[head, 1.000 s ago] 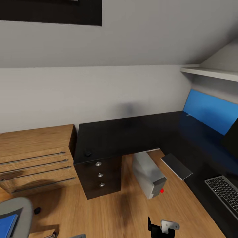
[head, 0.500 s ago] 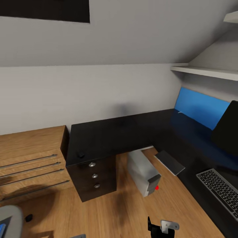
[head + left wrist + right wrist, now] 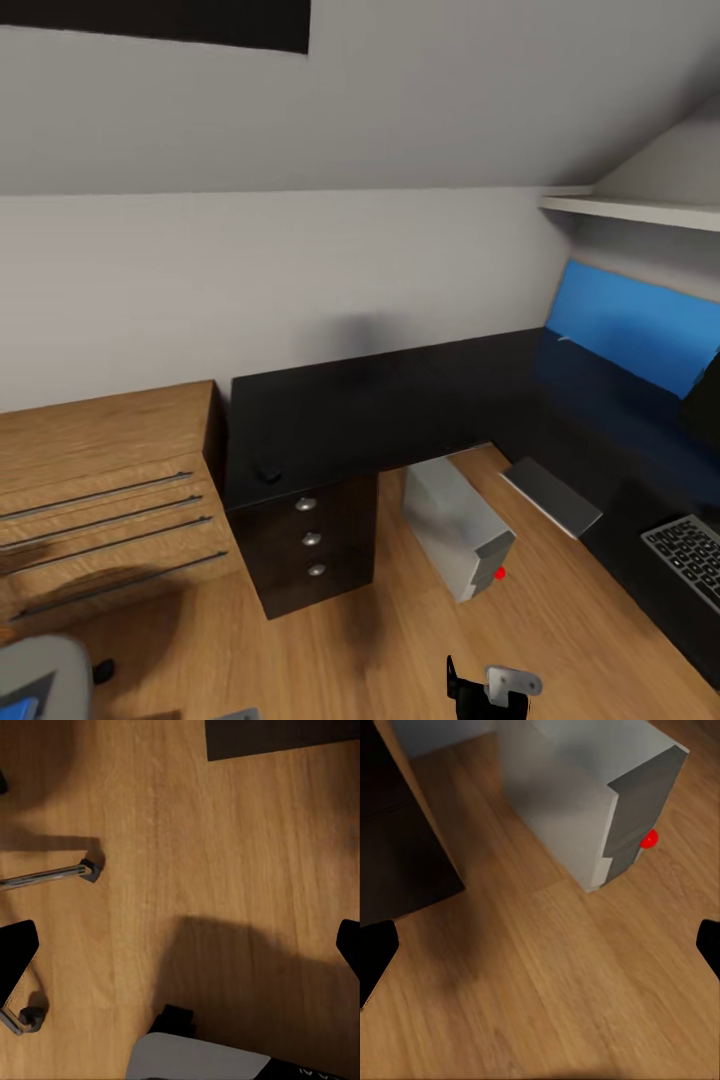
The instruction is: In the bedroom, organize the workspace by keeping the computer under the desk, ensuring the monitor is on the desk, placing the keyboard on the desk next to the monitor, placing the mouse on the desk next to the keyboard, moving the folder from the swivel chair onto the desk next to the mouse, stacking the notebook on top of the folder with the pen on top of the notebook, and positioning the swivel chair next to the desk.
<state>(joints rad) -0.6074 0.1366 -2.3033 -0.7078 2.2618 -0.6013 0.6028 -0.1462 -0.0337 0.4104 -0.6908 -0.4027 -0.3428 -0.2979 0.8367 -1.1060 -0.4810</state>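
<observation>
The desk (image 3: 400,400) has a glossy black top and a blue back panel. The grey computer (image 3: 455,535) stands on the floor at its inner corner, and shows close in the right wrist view (image 3: 585,795). A small black mouse (image 3: 267,470) sits near the desk's front left corner. The dark grey notebook (image 3: 552,497) lies at the desk's inner edge. The keyboard (image 3: 690,558) and a corner of the monitor (image 3: 706,402) show at the right edge. The swivel chair (image 3: 40,665) with the blue folder (image 3: 12,708) is at the lower left. Both grippers, left (image 3: 180,952) and right (image 3: 540,949), hang open over bare floor.
A light-wood dresser (image 3: 100,480) stands left of the desk's dark drawers (image 3: 310,540). A white shelf (image 3: 640,210) hangs above the blue panel under the sloped ceiling. The left wrist view has the chair's silver legs and castors (image 3: 52,874) and part of my base (image 3: 202,1057).
The head view swung right, then back left, so the whole picture shifted. The desk, computer, mouse and notebook stay where they were.
</observation>
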